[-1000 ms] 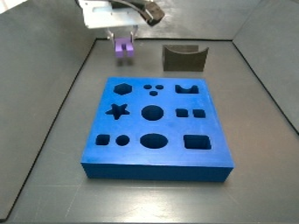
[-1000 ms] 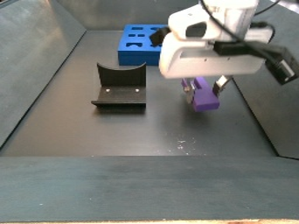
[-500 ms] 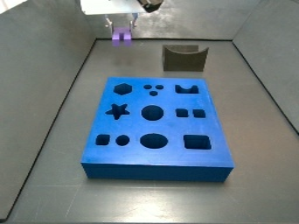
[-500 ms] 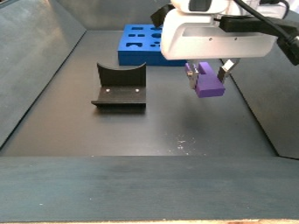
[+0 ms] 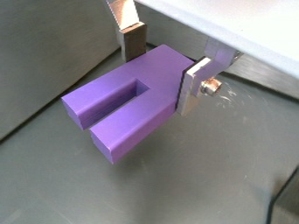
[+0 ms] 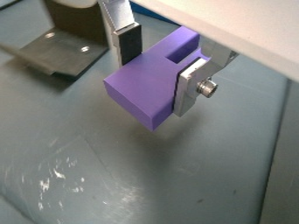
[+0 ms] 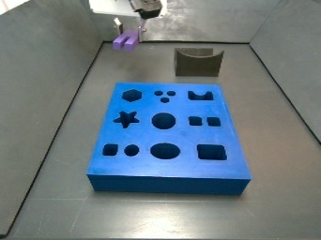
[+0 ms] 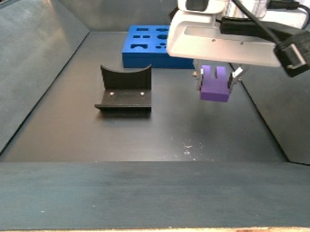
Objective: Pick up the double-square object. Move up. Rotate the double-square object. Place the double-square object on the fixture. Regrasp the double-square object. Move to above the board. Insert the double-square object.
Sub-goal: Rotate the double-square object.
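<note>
The double-square object [image 5: 122, 109] is a light-purple notched block, and my gripper [image 5: 163, 68] is shut on it, one silver finger on each side. Both wrist views show it held off the grey floor; its notch also shows in a wrist view [image 6: 152, 87] between the fingers of the gripper [image 6: 160, 66]. In a side view the gripper [image 8: 218, 69] holds the block [image 8: 216, 85] in the air to the right of the fixture [image 8: 123, 89]. In a side view the block [image 7: 126, 41] hangs under the gripper [image 7: 128, 28], beyond the blue board [image 7: 167, 169] and left of the fixture [image 7: 197, 62].
The board [image 8: 148, 45] lies behind the fixture in a side view. The fixture [image 6: 52, 54] shows in a wrist view, below and beside the held block. Grey walls enclose the floor on all sides.
The gripper has risen with the purple block held in it; the block now hangs higher above the floor. The board and fixture have not moved.
</note>
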Robot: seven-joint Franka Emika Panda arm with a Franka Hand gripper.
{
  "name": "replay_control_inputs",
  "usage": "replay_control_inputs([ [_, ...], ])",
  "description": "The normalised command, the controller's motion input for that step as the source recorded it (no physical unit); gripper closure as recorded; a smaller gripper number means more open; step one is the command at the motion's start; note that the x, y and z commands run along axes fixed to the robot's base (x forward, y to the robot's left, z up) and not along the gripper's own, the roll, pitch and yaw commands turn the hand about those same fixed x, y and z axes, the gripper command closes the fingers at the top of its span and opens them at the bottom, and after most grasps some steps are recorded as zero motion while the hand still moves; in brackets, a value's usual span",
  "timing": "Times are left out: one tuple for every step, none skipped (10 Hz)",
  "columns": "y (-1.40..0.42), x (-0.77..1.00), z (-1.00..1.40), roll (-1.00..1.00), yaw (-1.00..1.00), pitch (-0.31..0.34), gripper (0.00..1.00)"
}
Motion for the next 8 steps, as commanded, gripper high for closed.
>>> replay_control_inputs([
  [0.02,0.03,-0.07,0.00,-1.00,-0.003,1.00],
  [0.02,0.03,-0.06,0.00,-1.00,-0.004,1.00],
  [0.02,0.03,-0.06,0.00,-1.00,-0.004,1.00],
  [0.02,0.03,-0.06,0.00,-1.00,-0.004,1.00],
  [0.02,0.03,-0.06,0.00,-1.00,-0.004,1.00],
  [0.02,0.03,-0.06,0.00,-1.00,-0.004,1.00],
  [0.02,0.03,-0.06,0.00,-1.00,-0.004,1.00],
  [0.02,0.03,-0.06,0.00,-1.00,-0.004,1.00],
])
